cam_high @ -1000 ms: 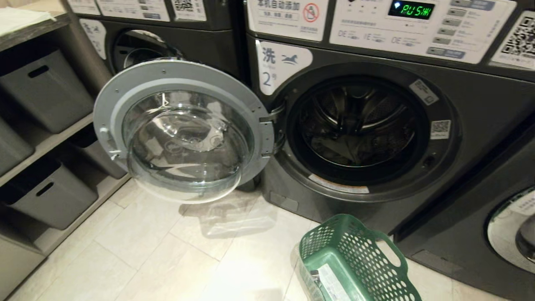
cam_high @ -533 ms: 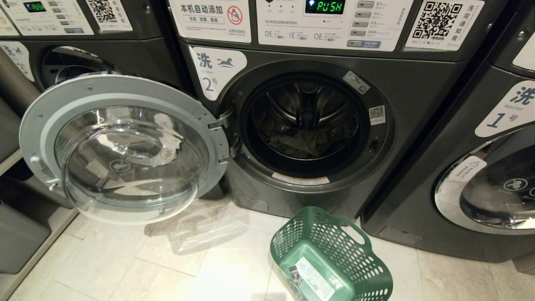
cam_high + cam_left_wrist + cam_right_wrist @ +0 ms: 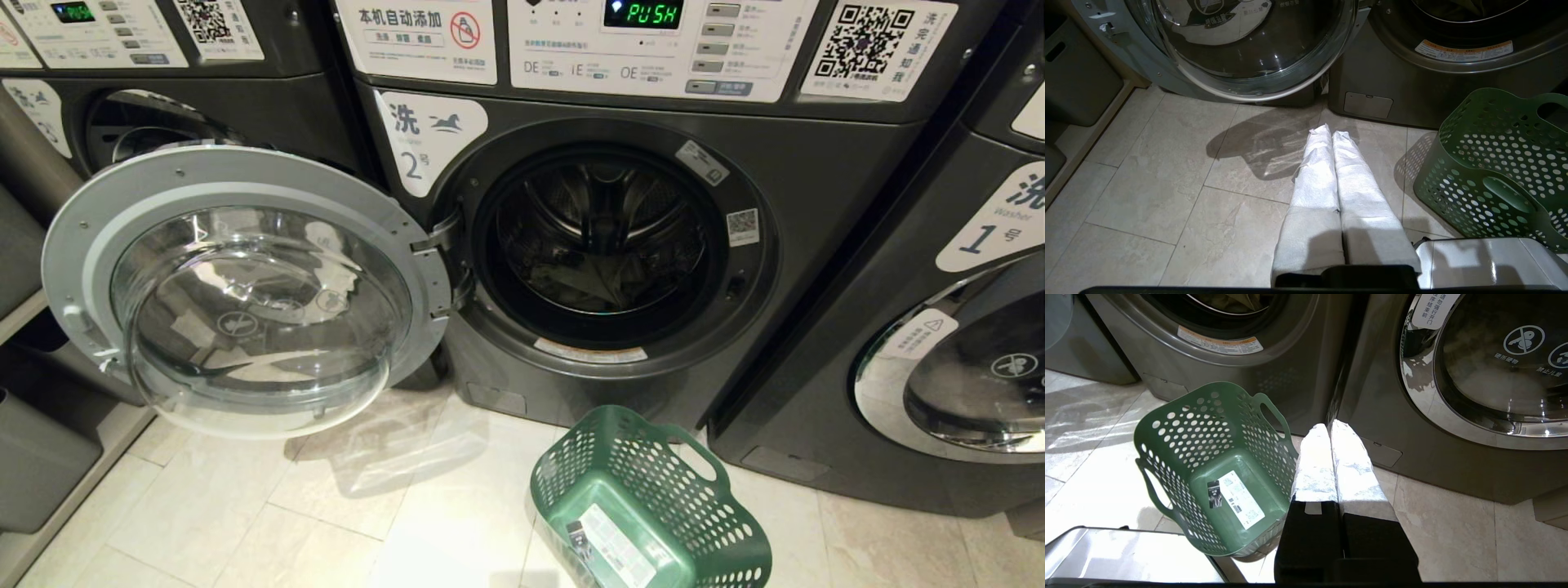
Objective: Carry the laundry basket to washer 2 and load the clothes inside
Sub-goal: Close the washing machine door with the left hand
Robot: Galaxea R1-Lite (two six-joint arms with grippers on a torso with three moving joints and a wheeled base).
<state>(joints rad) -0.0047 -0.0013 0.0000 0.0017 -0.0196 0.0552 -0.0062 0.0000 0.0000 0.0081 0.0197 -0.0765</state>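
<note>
The floor (image 3: 245, 523) is laid with large pale beige tiles with a faint marbled grain and thin grey joints, glossy enough to carry bright patches of reflected light and soft shadows. Dark grey machine fronts close off the far side of the room; the one on the right, washer 1 (image 3: 939, 269), has its chrome-rimmed door shut, and another washer (image 3: 147, 114) stands at the far left. White panels (image 3: 653, 49) with printed text, QR codes and green lit displays run along the top. At the left edge stands a shelf (image 3: 16, 310) holding grey bins (image 3: 33, 465).
</note>
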